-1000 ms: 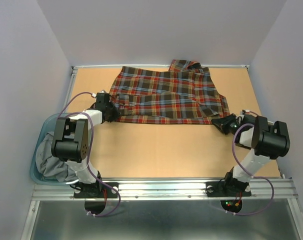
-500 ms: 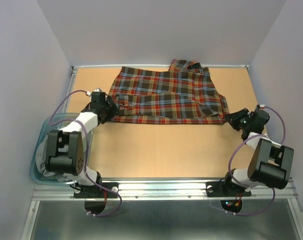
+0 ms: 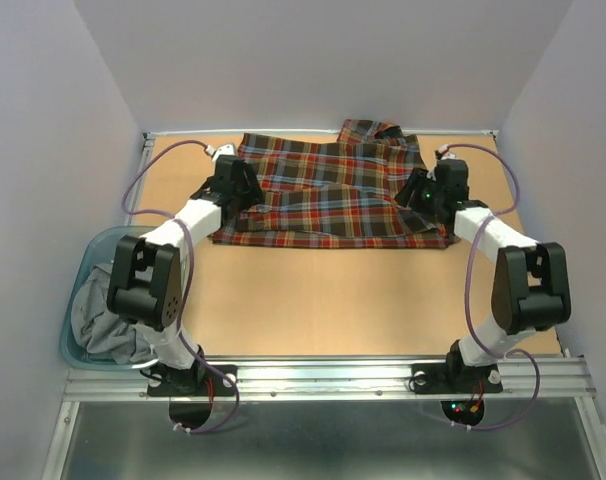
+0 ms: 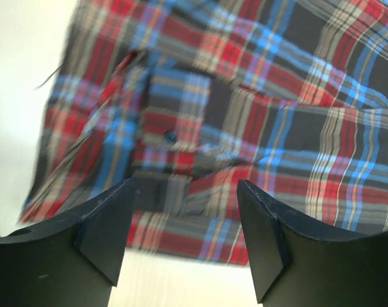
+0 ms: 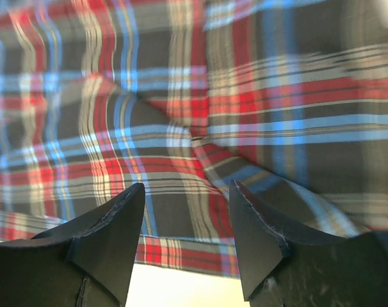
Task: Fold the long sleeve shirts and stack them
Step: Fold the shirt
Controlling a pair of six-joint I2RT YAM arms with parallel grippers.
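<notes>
Both hover spread wide, holding nothing, over the plaid shirt (image 3: 333, 195): left gripper (image 3: 245, 190) at its nine o'clock side, right gripper (image 3: 415, 194) at three o'clock.

The whole table (image 3: 313, 300) is seen by the top external camera from above at the near side, looking down and forward. Each wrist camera is held close over the plaid shirt (image 3: 333, 195) and is pointed down past the left gripper (image 4: 185, 185) or the right gripper (image 5: 187, 187). The shirt's left edge is shared with the left wrist view, and its right part with the right wrist view.
</notes>
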